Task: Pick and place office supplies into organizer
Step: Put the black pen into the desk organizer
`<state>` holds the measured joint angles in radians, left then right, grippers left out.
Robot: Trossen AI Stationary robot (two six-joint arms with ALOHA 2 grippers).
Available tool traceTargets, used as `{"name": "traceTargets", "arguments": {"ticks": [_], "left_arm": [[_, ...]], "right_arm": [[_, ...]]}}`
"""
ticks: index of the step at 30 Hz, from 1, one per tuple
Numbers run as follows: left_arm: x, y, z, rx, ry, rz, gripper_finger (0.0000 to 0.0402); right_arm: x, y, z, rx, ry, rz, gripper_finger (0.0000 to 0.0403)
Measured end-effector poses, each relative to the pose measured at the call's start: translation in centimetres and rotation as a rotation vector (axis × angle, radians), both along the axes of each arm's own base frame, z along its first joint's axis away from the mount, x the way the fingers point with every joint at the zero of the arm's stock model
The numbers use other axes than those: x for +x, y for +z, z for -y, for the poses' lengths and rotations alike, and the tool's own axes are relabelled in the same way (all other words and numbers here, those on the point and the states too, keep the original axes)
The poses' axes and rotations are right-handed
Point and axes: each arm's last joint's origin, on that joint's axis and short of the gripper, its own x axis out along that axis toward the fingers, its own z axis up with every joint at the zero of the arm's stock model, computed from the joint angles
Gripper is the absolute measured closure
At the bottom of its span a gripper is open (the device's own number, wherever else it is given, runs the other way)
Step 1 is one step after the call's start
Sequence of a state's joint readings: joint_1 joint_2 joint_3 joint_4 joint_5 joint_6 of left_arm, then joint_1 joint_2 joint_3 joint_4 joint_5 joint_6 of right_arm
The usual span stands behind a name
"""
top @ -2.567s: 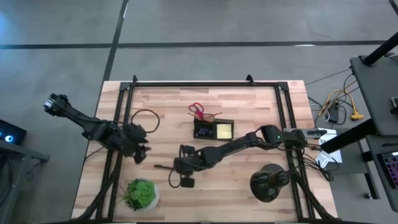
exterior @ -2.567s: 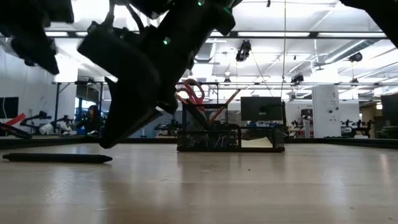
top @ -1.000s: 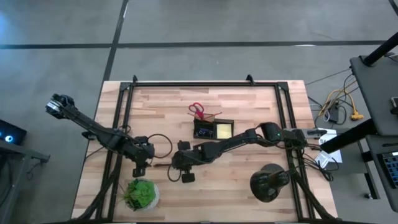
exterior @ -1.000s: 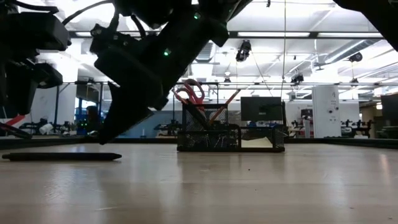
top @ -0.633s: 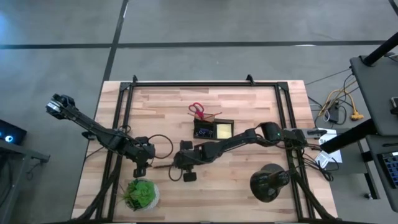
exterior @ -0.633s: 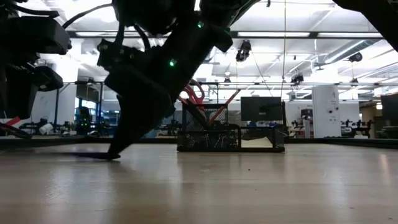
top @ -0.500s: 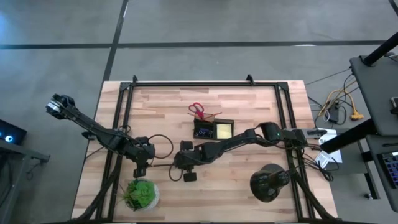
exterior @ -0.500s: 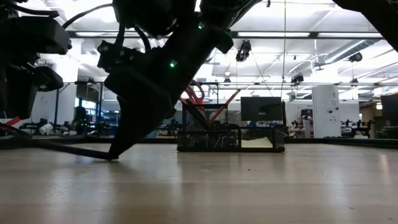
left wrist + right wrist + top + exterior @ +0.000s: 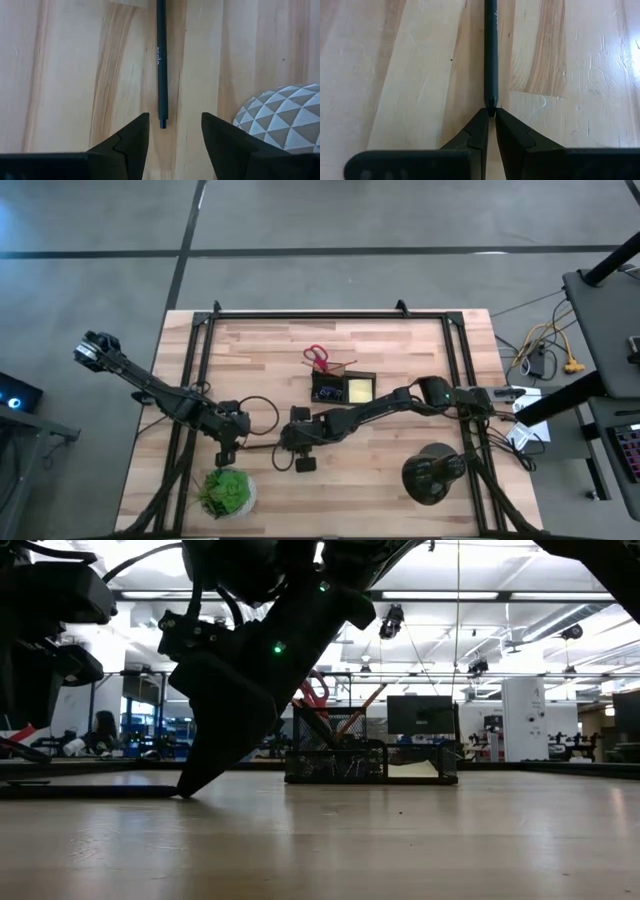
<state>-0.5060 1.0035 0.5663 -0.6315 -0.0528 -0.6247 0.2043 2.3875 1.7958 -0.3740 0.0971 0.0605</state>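
Note:
A black pen (image 9: 262, 446) lies on the wooden table between my two grippers. My right gripper (image 9: 491, 111) is at its right end and shut on it. My left gripper (image 9: 175, 120) is open at the other end (image 9: 162, 124), with a finger on either side and neither touching. The black mesh organizer (image 9: 343, 388) stands farther back. It holds a yellow note pad (image 9: 361, 390), red-handled scissors (image 9: 318, 358) and an orange pencil (image 9: 343, 366), which stand up out of it. My right gripper pinches the pen's right end (image 9: 491, 102) between the very tips of its two fingers (image 9: 192, 785). It slants down from above and from the table's right, in line with the pen. The pen (image 9: 90, 790) lies about level along the table top.
A green potted plant (image 9: 225, 492) in a white triangle-patterned pot (image 9: 285, 115) stands just near of the left gripper. A round black domed object (image 9: 432, 472) sits at the near right. A black cable loop (image 9: 255, 412) lies by the left arm. Bare wood (image 9: 400, 345) stretches behind the organizer.
The right gripper came down onto the pen's right end. The pen's left end then tipped up briefly and has settled level again, with the pen shifted slightly toward the table's left.

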Motion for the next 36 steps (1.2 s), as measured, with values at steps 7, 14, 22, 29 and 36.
{"name": "traceTargets", "arguments": {"ticks": [7,14,22,29,36], "left_arm": [[0.0,0.0,0.0,-0.003,-0.004,-0.007,0.0237],[-0.1,-0.1,0.0,-0.001,-0.003,-0.009,0.0237],[0.1,-0.2,0.1,-0.014,-0.001,0.023,0.0237],[1.4,-0.7,0.5,0.017,0.033,0.079,0.0237],[2.7,-3.2,1.0,0.058,0.034,-0.049,0.0237]], "right_arm": [[-0.1,0.6,0.1,-0.022,-0.014,0.006,0.0374],[-0.1,1.3,0.2,-0.04,0.004,0.03,0.0374],[-0.1,1.2,0.7,-0.044,-0.021,0.017,0.0374],[0.1,1.2,1.7,-0.048,-0.066,0.02,0.0374],[0.1,1.2,1.7,-0.035,-0.079,0.02,0.0374]]}}
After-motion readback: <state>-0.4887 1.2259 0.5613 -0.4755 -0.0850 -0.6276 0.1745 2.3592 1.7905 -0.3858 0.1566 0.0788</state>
